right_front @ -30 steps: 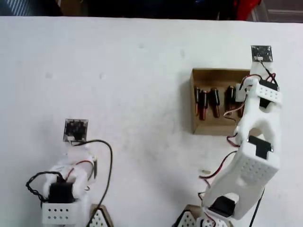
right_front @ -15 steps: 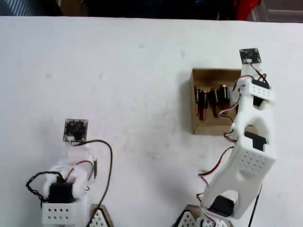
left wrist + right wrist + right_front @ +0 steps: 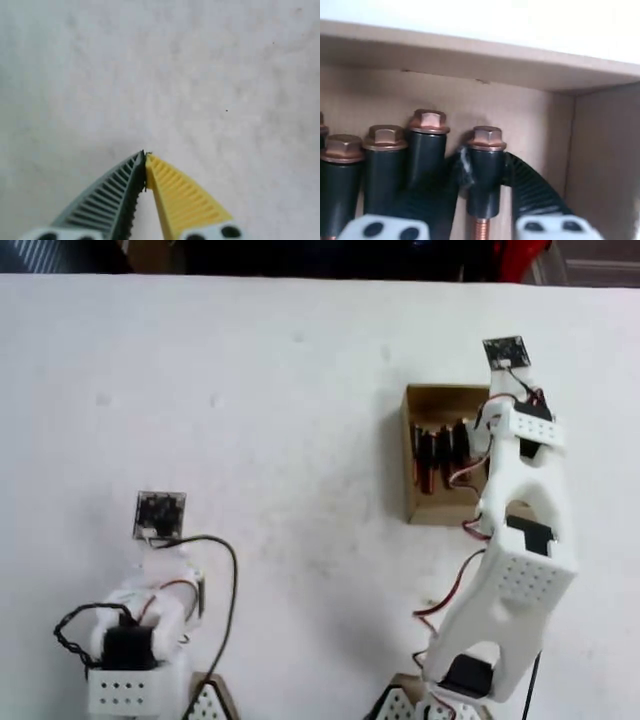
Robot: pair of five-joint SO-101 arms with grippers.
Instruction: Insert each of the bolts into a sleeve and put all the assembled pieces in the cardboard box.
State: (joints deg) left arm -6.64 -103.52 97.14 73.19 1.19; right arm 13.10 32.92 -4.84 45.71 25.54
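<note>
Right gripper (image 3: 485, 162): the jaws are closed narrowly on one assembled piece (image 3: 485, 192), a copper bolt seated in a black sleeve, with one finger against each side of the sleeve. The piece is held inside the cardboard box (image 3: 412, 502), close to one of its corners. Four other assembled pieces (image 3: 385, 165) lie side by side next to it, hex heads toward the same box wall. The box sits near the right edge of the table (image 3: 300, 390).

Left gripper (image 3: 145, 159): the jaws are fully together and hold nothing, with the tips over bare table near the front left corner.
</note>
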